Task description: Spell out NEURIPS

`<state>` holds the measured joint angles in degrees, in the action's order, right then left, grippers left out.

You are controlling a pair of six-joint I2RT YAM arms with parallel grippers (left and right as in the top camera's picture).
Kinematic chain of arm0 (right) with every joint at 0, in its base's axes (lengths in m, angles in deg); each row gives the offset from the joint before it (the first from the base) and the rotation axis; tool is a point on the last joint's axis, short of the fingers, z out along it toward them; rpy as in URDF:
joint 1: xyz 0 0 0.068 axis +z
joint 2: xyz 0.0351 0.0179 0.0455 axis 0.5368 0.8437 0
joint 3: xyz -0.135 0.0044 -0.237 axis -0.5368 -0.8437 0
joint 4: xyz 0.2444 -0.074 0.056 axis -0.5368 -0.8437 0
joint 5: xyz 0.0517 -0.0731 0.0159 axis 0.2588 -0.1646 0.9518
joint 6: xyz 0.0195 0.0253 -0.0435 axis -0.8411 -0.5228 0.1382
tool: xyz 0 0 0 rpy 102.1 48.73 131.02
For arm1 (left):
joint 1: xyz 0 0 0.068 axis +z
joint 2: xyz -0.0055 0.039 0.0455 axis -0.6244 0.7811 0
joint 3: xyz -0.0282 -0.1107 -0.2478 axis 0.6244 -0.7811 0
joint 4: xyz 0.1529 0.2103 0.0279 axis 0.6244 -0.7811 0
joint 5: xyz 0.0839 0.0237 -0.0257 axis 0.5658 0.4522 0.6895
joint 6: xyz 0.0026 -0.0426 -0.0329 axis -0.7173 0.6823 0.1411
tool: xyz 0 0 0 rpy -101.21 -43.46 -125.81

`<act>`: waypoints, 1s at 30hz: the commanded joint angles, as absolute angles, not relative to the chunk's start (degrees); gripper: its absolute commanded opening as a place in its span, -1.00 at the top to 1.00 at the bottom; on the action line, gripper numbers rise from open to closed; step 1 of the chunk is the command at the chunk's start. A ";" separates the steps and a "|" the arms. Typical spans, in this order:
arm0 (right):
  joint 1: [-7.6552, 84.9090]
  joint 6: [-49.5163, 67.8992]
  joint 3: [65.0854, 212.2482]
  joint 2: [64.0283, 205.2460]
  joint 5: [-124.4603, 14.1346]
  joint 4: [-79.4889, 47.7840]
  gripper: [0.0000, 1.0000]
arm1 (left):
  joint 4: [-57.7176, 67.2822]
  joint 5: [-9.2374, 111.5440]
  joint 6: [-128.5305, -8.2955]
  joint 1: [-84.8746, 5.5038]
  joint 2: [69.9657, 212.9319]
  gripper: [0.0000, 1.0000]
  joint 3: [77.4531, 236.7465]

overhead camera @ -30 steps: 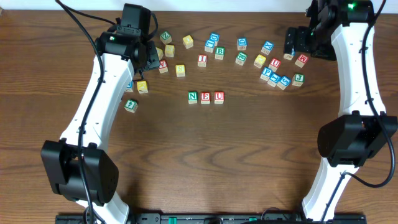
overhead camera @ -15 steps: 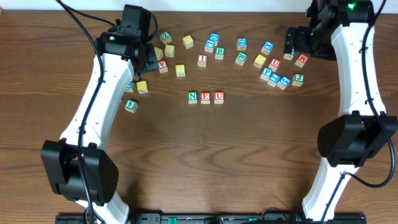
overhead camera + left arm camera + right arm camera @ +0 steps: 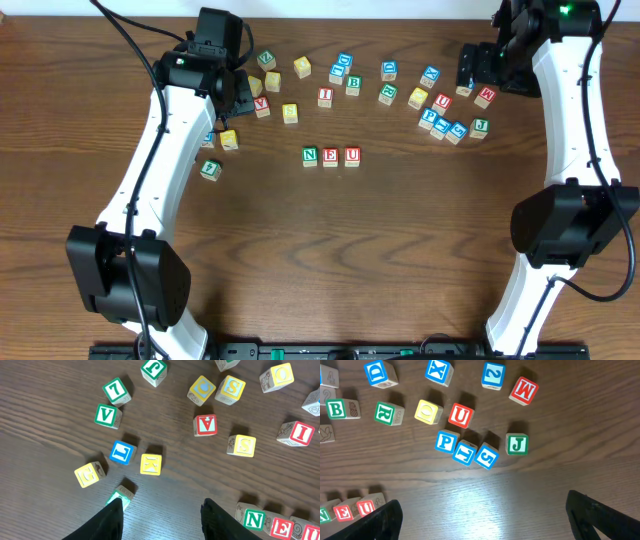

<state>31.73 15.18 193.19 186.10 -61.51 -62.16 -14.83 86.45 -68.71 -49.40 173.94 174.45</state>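
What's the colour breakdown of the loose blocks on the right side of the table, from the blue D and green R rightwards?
Blue: 6 (D, X, 2, P, 5, and a blue block between P and 5)
Green: 2 (R, J)
Red: 2 (M, U)
Yellow: 1 (yellow block beside U)
Total: 11 in view

Wooden letter blocks (image 3: 290, 113): thirty-one by my count. Three in N-E-U row (image 3: 330, 155) mid-bench. Some twenty-eight loose toward far edge, four seen only from left wrist. Arms: two, left arm (image 3: 152, 160), right arm (image 3: 573, 120).
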 commanded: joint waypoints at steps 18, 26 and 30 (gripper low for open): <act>31.43 15.22 192.82 186.16 -60.70 -61.54 -0.99 | -15.18 87.37 -70.72 -49.31 172.76 0.01 175.33; 31.43 15.20 192.82 186.16 -58.61 -60.01 -0.99 | -15.18 87.35 -70.72 -49.31 172.76 0.01 175.33; 31.43 15.22 192.82 186.16 -56.62 -59.80 -0.98 | -15.18 87.35 -70.72 -49.31 172.76 0.01 175.33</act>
<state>31.73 15.20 193.19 186.10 -58.98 -59.93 -14.83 86.47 -70.19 -49.40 173.94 174.45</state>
